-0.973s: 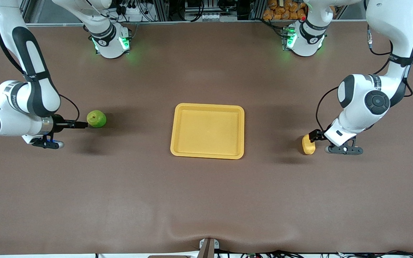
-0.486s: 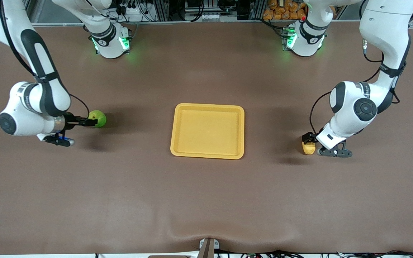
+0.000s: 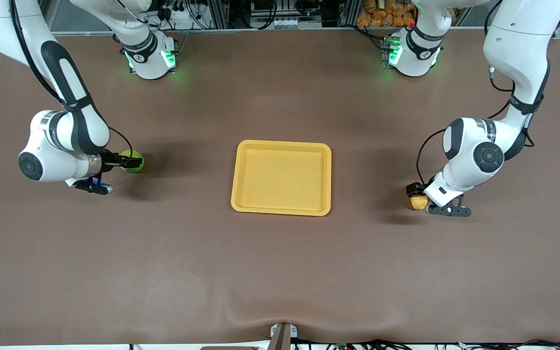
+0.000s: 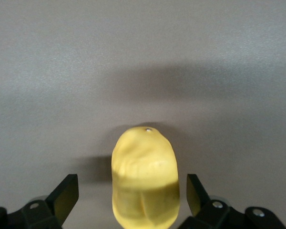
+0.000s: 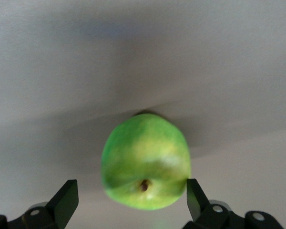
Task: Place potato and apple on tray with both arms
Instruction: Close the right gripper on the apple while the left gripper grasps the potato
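The green apple (image 3: 134, 161) lies on the brown table toward the right arm's end. My right gripper (image 3: 120, 164) is low at it, open, fingers either side of the apple (image 5: 145, 160) in the right wrist view, one finger (image 5: 194, 195) close to its skin. The yellow potato (image 3: 418, 202) lies toward the left arm's end. My left gripper (image 3: 413, 191) is low over it, open. In the left wrist view the potato (image 4: 145, 179) sits between the fingers (image 4: 66, 195) with gaps both sides. The yellow-orange tray (image 3: 281, 177) lies between them, holding nothing.
The two arm bases (image 3: 148, 56) (image 3: 413, 53) stand along the table edge farthest from the front camera. The brown mat has a ripple at its near edge (image 3: 280, 316). Bare table lies between each fruit and the tray.
Both arms have moved in toward the tray's side. The right gripper's fingers have slid around the apple and the left gripper's around the potato. Neither fruit has moved.
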